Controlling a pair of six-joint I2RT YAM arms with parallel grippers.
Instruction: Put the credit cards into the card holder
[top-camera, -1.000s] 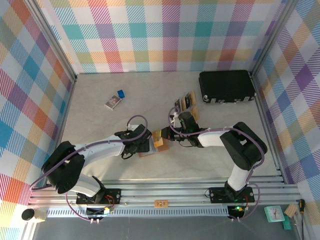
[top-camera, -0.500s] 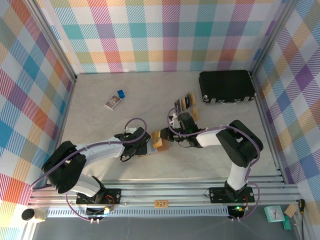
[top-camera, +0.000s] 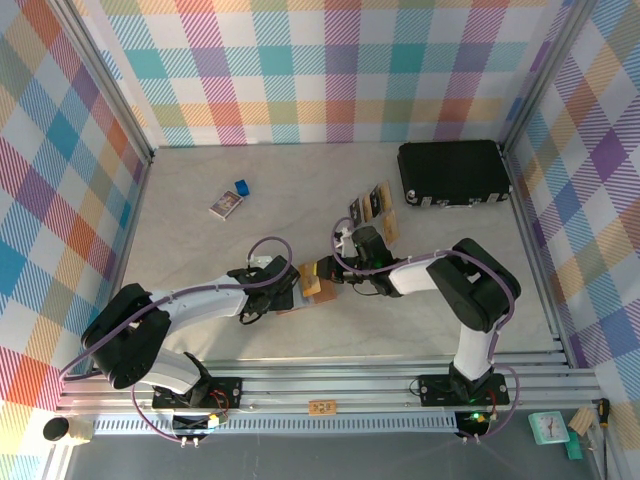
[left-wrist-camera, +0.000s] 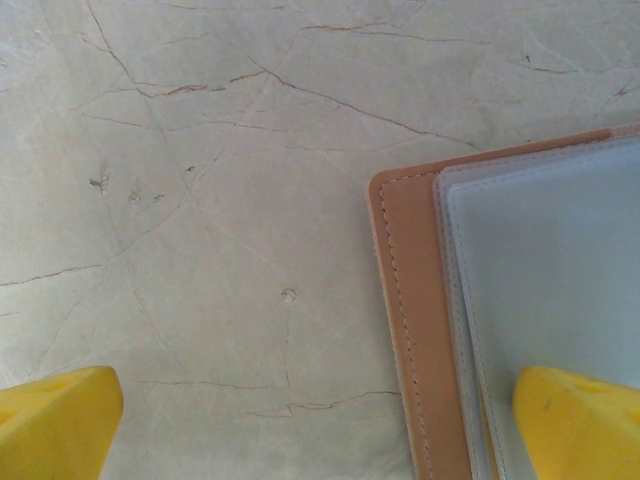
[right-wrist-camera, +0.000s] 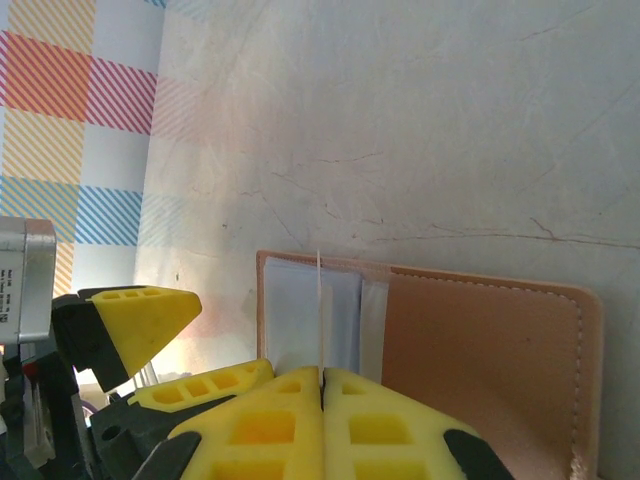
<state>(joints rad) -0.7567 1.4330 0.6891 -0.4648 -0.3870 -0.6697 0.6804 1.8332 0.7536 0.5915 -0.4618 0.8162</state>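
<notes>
Right pincer: we saw it pinching a credit card.
Left pincer: spread wide, empty.
Risk: skewed card could miss card holder sleeve ahead.

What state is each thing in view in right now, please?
Tan leather folding card holder, lying open, greyish pockets facing up.
Thin credit card, held edge-on at the holder's pockets.
Left gripper, open, straddling the holder's edge.
Right gripper, shut on the thin credit card.
Loose tan and dark credit cards, lying flat, not yet stowed.
Large black rectangular case, closed.
</notes>
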